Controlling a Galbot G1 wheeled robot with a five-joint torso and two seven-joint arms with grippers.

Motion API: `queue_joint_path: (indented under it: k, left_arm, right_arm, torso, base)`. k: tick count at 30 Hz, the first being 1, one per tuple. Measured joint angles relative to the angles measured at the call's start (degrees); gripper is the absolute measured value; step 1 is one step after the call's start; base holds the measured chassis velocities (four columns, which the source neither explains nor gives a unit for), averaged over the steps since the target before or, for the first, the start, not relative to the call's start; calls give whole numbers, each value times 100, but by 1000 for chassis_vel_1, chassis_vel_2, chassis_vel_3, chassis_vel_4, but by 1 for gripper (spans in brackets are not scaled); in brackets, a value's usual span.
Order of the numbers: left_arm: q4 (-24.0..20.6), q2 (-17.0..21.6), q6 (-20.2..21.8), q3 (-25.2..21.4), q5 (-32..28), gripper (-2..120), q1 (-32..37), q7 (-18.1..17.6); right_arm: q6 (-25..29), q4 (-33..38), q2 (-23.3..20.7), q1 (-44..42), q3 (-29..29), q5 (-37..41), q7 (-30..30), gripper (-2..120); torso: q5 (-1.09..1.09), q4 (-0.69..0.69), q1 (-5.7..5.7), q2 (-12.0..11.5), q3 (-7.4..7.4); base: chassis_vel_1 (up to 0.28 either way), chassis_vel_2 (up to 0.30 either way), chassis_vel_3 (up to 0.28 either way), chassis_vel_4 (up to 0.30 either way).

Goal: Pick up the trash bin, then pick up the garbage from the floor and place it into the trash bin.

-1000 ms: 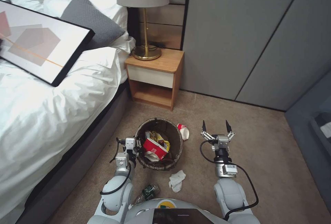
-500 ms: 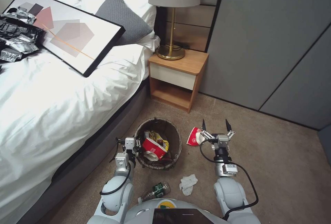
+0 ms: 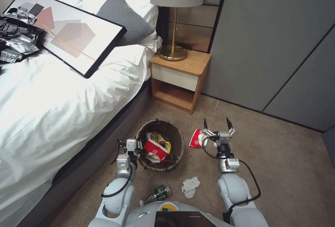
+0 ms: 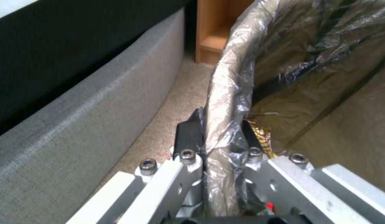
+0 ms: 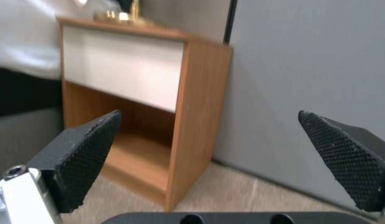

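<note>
Three pieces of garbage lie loose on the carpet (image 3: 279,171): a red-and-white wrapper (image 3: 196,138), a white tissue (image 3: 190,186) and a clear green-labelled bottle (image 3: 157,193). The wrapper lies between the trash bin (image 3: 176,141) and the right gripper (image 3: 216,125), its long axis running from the bin side out toward the gripper, the white end nearest the fingers. The bottle lies on its side close in front of the robot's base, long axis slanting, its far end pointing toward the wardrobe wall (image 3: 272,42). The tissue sits crumpled just beside the bottle, on the side away from the bed (image 3: 52,90).

The trash bin stands upright beside the bed, in front of the nightstand, mouth up, already holding a red cup-like wrapper (image 3: 155,149) and a yellow snack wrapper (image 3: 160,139) on the dark liner. The left gripper (image 3: 134,147) is clamped on the bin's rim on the bed side; in the left wrist view its fingers (image 4: 188,133) pinch the bag-covered rim (image 4: 227,102), one outside and one inside.

The right gripper hovers above the carpet with its jaws spread wide and nothing between them, just beside the red-and-white wrapper. Its wrist view looks past the two black textured pads (image 5: 86,155) toward the wooden nightstand (image 5: 188,102) and the grey wall panel (image 5: 316,77).
</note>
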Motion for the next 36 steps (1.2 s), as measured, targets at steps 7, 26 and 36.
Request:
queue_joint_path:
  k: [7, 26, 36]
  left_arm:
    - [3, -4, 0, -13, -4, 5, -3, -3]
    - [25, -6, 23, -44, 6, 5, 28, -12]
    - [40, 5, 24, -13, 16, 5, 45, -28]
  right_arm:
    - [-859, -11, -242, 326, -65, 204, -103, 100]
    - [-4449, -2732, -647, 3071, -782, 1553, 7, 100]
    - [-4853, -3899, -566, 3597, -978, 1660, 31, 100]
  torso:
    - [0, 1, 0, 0, 0]
    - [0, 1, 1, 0, 1]
    - [0, 2, 1, 0, 0]
  base:
    - [0, 0, 0, 0]
    - [0, 0, 0, 0]
    - [0, 0, 0, 0]
